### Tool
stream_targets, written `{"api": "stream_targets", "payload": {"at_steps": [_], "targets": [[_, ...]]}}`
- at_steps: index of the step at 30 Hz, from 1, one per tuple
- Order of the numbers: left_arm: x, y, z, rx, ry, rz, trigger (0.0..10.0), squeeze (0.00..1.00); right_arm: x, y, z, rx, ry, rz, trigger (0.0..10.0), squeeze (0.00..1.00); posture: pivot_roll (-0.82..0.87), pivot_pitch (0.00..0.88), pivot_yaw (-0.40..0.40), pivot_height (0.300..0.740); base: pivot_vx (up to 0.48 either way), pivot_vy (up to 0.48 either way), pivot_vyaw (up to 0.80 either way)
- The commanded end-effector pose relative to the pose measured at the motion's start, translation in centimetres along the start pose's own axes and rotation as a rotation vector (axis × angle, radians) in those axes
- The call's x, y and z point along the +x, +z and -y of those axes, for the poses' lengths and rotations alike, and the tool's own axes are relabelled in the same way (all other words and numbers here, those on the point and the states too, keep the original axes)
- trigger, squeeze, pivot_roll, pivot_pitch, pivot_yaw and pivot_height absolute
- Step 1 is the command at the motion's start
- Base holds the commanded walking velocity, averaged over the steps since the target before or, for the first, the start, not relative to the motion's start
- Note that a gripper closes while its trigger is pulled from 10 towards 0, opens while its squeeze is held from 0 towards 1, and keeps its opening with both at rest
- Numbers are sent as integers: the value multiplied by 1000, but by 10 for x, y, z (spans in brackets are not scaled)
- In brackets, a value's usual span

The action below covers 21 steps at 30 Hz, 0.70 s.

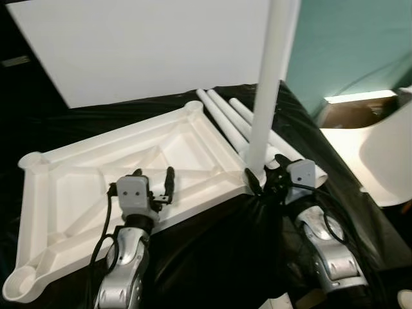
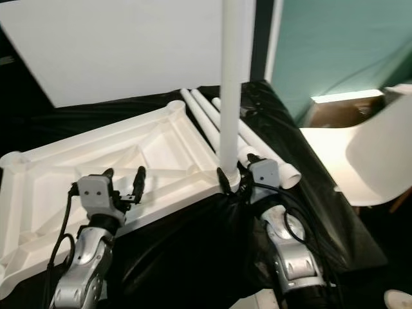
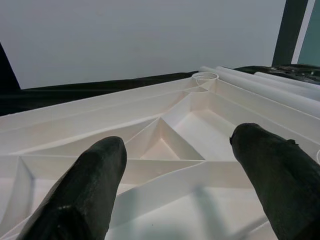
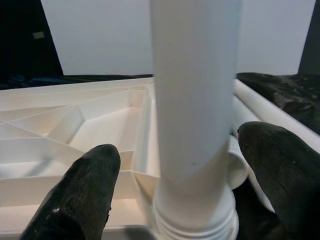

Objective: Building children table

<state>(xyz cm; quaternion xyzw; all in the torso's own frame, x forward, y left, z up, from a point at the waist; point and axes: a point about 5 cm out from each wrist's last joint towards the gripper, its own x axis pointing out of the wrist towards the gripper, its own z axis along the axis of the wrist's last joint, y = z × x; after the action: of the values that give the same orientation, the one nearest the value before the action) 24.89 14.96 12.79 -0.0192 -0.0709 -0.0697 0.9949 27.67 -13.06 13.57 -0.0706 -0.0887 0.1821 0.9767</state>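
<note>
Ribbed white plastic tabletop (image 1: 193, 145): left gripper (image 1: 153, 177) jaws open above; right gripper (image 1: 265, 175) jaws open around smooth upright leg (image 1: 267, 90).

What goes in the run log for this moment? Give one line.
table top: upside down on black sheet | leg: upright in corner socket | right end effector: open around leg | left end effector: open over table top
</note>
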Motion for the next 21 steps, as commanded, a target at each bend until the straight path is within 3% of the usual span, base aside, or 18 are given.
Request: {"api": "stream_targets", "payload": {"at_steps": [1,21], "targets": [[-1,2,2,15,-6,10,10000,0,-2,-3,4,7,-9,-17,10000,0,-10,0,60,740,0,0,0],[-2,1,2,18,-11,6,10000,0,-3,-3,3,9,-6,-19,10000,0,-7,0,67,740,0,0,0]]}}
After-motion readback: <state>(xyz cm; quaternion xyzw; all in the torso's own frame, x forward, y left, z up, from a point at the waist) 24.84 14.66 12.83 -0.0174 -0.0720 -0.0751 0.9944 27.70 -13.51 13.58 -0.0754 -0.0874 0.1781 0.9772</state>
